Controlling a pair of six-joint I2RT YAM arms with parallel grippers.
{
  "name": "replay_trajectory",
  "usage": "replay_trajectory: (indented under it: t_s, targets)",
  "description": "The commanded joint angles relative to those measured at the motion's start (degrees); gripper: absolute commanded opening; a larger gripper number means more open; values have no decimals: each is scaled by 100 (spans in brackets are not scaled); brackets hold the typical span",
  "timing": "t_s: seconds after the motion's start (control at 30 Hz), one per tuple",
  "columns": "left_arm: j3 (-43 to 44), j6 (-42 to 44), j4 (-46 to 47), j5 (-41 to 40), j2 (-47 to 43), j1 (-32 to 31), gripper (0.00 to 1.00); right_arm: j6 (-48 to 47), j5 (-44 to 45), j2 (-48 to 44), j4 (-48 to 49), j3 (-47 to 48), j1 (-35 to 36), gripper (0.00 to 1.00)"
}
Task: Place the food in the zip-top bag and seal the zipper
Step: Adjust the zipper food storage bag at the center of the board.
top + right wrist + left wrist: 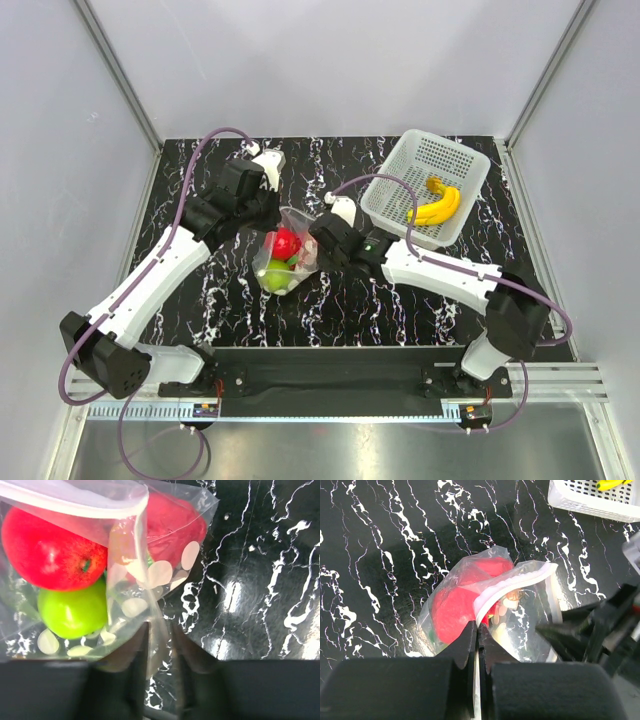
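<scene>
The zip-top bag (283,258) lies on the black marbled table (340,300), well apart from the white basket (470,162), off the basket's left and nearer corner as the overhead camera sees it. It sits between the two grippers. Through its clear dotted film a red round fruit (50,555) shows, with a green round fruit (75,612) touching it from below in the right wrist view. A second red fruit (175,525) sits behind a fold of film on the side of the pair nearer the basket. The banana bunch (438,205) lies inside the basket, not in the bag.

The left gripper (477,627) is on the side of the bag away from the basket. Its fingers are pressed together on the zipper (515,582), whose pale strip curves up out of the jaws and across the bag's gaping mouth. The mouth is not sealed along its length.

The right gripper (159,635) reaches in from the basket side. Its two fingers, still slightly apart, are closing on a thin fold of the bag's film at the edge, just beside the green fruit. In the left wrist view, the basket's wall is at the upper right, well clear of the bag.
</scene>
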Motion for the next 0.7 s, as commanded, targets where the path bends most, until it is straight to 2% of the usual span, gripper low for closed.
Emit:
replay_trajectory:
  t_s: [0.0,0.03,0.13,0.3,0.67]
  targets:
    - [158,-47,277,112,-94,0,0,-117,152,-58,328,416,-31,26]
    - [167,-56,277,112,-102,-9,0,-144,161,-110,275,460,-39,14]
    - [167,-56,277,112,-111,0,0,-381,135,-216,-49,750,-31,1]
    - [167,-82,286,121,-138,0,0,-706,134,-418,-524,1399,-22,0]
    - [88,-74,427,33,-560,105,0,-856,758,-506,-894,1664,-4,0]
